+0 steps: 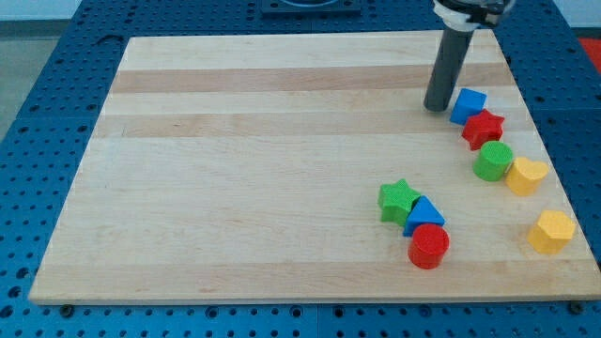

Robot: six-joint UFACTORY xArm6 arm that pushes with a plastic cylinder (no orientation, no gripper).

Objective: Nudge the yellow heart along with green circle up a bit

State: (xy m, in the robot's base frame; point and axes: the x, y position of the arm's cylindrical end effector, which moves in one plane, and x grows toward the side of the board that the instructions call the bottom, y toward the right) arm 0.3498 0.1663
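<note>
The yellow heart (525, 176) is seen at the frame's right, touching the green circle (492, 161). My tip (437, 108) is placed upper right, beside the blue block (467, 105); no end effector is fitted.

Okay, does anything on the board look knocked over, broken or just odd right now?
Nothing stands out. All eight blocks sit flat on the wooden board, none tipped or off the edge. My tip rests just left of the blue cube, away from the green circle and yellow heart.
</note>
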